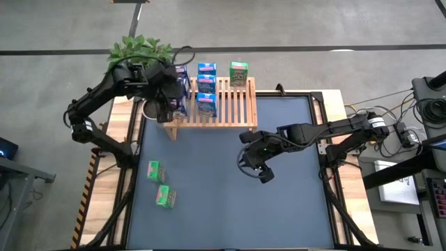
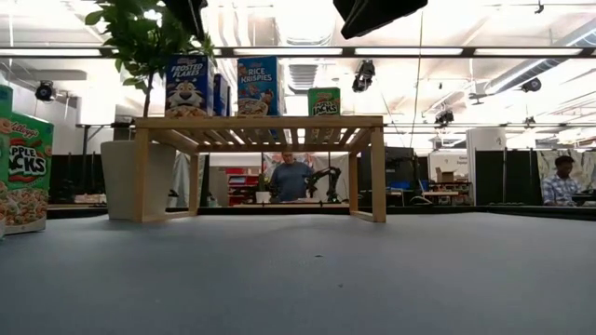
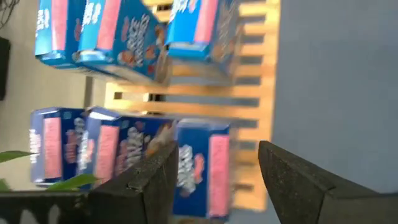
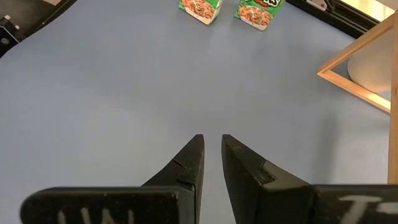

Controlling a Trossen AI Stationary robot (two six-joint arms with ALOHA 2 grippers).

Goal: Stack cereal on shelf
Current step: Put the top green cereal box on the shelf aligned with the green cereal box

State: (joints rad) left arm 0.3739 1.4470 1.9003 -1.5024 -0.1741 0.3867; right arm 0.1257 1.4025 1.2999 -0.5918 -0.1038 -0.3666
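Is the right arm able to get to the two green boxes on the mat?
Probably yes. The right gripper hangs over bare mat, and nothing lies between it and the two green boxes.

Bright, even overhead light. In the low view, ceiling lamps (image 2: 307,19) glare white above the shelf (image 2: 259,123), and the near bench (image 2: 298,288) looks soft. The left wrist view's cereal boxes (image 3: 124,149) smear with motion blur.

The left arm reaches over the left end of the shelf (image 1: 212,104), its gripper (image 1: 169,97) above that end with fingers (image 3: 292,180) spread apart. The right arm hangs in front of the shelf's right end, its gripper (image 1: 263,174) nearly closed on nothing
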